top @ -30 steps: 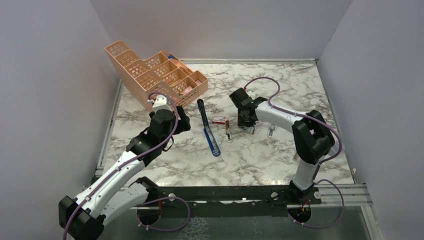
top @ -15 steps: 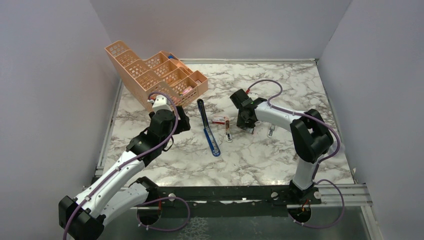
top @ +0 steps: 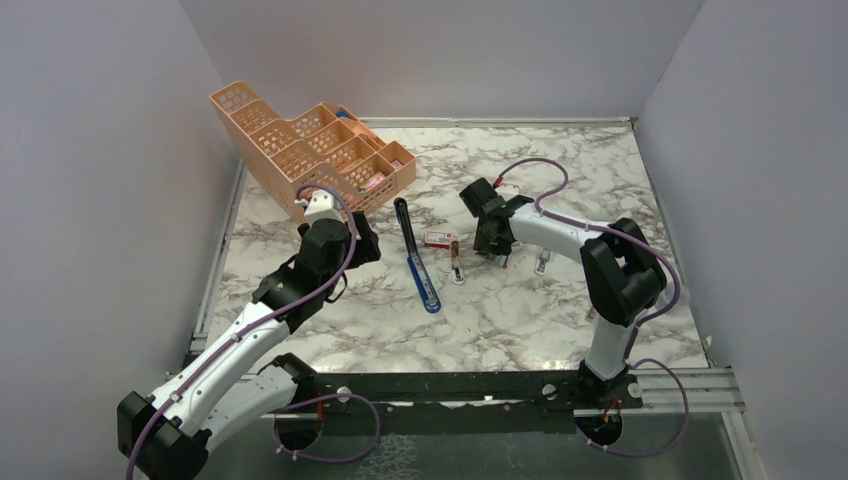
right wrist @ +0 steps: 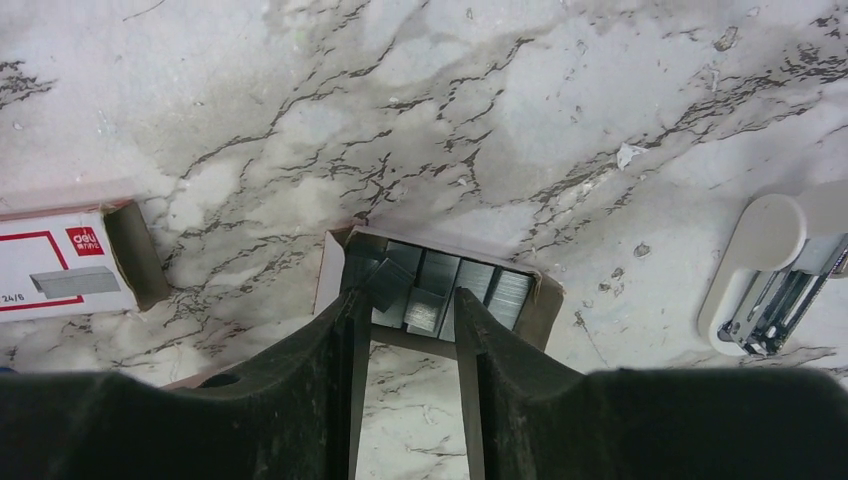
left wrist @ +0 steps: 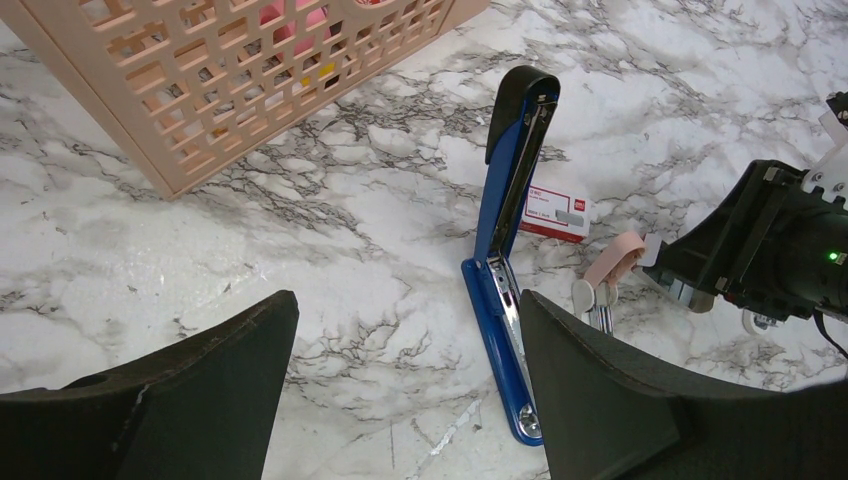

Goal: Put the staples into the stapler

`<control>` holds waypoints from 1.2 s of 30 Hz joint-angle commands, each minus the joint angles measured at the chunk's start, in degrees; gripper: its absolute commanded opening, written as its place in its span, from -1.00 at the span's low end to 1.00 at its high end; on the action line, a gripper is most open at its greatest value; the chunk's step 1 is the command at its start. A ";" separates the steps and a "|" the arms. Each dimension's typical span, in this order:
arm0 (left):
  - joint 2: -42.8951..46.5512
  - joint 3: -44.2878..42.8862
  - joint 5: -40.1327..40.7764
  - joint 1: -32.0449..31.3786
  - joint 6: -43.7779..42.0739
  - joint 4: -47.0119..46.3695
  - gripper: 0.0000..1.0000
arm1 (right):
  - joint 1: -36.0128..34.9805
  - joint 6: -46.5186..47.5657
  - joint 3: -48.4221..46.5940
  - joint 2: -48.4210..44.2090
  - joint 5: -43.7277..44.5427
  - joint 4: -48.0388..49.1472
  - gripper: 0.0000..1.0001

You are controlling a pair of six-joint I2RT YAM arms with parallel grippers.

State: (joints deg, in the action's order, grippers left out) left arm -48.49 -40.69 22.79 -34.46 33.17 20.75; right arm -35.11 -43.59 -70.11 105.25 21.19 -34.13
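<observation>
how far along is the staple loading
Done: the stapler lies swung open on the marble table. In hand: the right fingers sit parted over the staples in their open cardboard tray. Still to do: lift a strip, lay it in the channel, close the stapler.

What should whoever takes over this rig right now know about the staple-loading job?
Left gripper: open, empty, hovering near the stapler.
Right gripper: jaws partly open, tips down at the staples in their small open cardboard tray; no strip visibly clamped.
Stapler: lying unfolded on the marble table, metal channel exposed, no staples seen in it.
Done: stapler opened, staple tray uncovered.
Left: grip a strip, carry it to the channel, seat it, close the stapler.
</observation>
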 commanded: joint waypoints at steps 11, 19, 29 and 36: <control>0.18 0.68 1.47 0.44 -0.21 -0.01 0.65 | 0.39 1.75 -1.31 0.69 0.25 3.86 -0.17; 0.21 0.60 1.56 0.45 -0.21 -0.01 0.65 | 0.40 2.02 -1.45 2.12 -0.10 4.28 -0.17; 0.22 0.67 1.56 0.44 -0.34 -0.01 0.65 | 0.52 2.72 0.06 1.86 -0.23 6.26 -0.37; 0.10 0.65 1.56 0.44 -0.21 -0.01 0.65 | 0.56 3.22 0.07 0.70 0.35 5.97 -0.47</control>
State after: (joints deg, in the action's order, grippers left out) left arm -48.49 -40.69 22.81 -34.44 33.17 20.78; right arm -34.79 -40.86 -70.22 106.83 21.08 -29.17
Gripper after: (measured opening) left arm 0.824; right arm 0.273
